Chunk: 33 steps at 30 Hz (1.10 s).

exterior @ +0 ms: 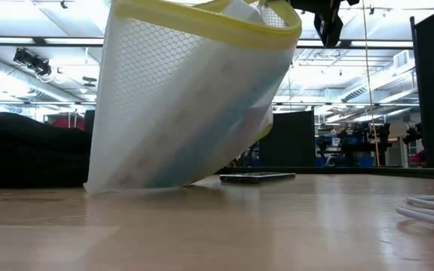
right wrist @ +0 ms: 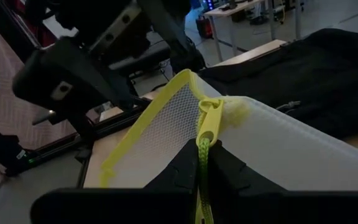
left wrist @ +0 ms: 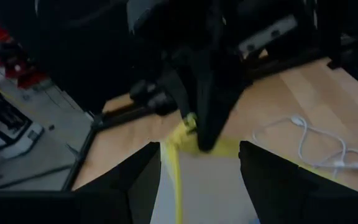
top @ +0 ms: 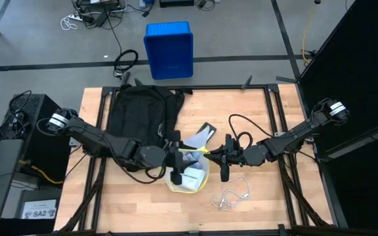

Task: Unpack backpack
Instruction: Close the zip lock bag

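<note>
backpack (top: 140,111): lying flat on the desk (top: 274,203), on the far side of the mesh pouch, close to the left gripper; not being handled.
mesh pouch (top: 190,174): white mesh with yellow trim, tipped up on one edge in the low view, so it hangs more than it rests.
right gripper (right wrist: 199,167): clenched on the pouch's yellow zip pull cord (right wrist: 201,186); this looks like the only real hold.
left gripper (left wrist: 197,168): fingers apart, straddling the pouch's yellow edge, nothing visibly pinched.
risk 1: pull cord is thin; a jerk could slip it out and the pouch drops, spilling whatever is inside.
risk 2: if the left gripper doesn't get fabric when closing, the zip drags the whole pouch instead of opening.
risk 3: white cable (top: 231,193) lies just beside the pouch; a sweep could snag it.
risk 4: grippers are close together over the pouch; collision is likely if either swings inward.
</note>
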Each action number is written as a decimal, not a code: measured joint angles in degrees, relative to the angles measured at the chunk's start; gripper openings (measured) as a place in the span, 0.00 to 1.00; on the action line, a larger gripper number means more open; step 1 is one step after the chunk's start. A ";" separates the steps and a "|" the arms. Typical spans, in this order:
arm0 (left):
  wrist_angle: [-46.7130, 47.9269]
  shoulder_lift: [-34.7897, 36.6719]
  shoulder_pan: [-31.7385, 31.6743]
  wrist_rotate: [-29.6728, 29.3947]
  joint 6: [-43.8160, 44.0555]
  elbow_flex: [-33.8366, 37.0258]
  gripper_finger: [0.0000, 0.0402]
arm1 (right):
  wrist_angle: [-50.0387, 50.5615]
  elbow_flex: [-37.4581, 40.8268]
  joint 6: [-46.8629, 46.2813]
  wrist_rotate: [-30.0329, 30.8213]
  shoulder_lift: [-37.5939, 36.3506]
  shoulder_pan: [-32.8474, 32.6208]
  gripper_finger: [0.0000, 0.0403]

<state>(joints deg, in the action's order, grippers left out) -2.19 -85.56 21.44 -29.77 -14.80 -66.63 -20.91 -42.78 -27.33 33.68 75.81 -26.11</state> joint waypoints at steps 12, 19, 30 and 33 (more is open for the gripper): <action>-1.43 -1.88 -3.42 8.54 -7.45 0.00 0.49 | 0.22 0.00 0.92 -0.47 0.00 0.00 0.00; -4.90 -3.01 -4.83 11.82 -10.50 0.00 0.49 | 1.13 0.00 0.93 -0.87 0.00 0.02 0.00; -7.70 -5.27 -8.40 19.05 -12.03 0.00 0.49 | 1.78 0.00 1.46 -2.25 0.00 1.14 0.00; -8.33 -6.89 -9.31 19.11 -13.16 0.00 0.49 | 1.93 0.00 1.48 -3.19 0.00 1.64 0.00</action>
<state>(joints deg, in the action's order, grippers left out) -10.52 -92.45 12.13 -10.66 -27.96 -66.63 -18.98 -42.78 -25.84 30.50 75.81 -24.46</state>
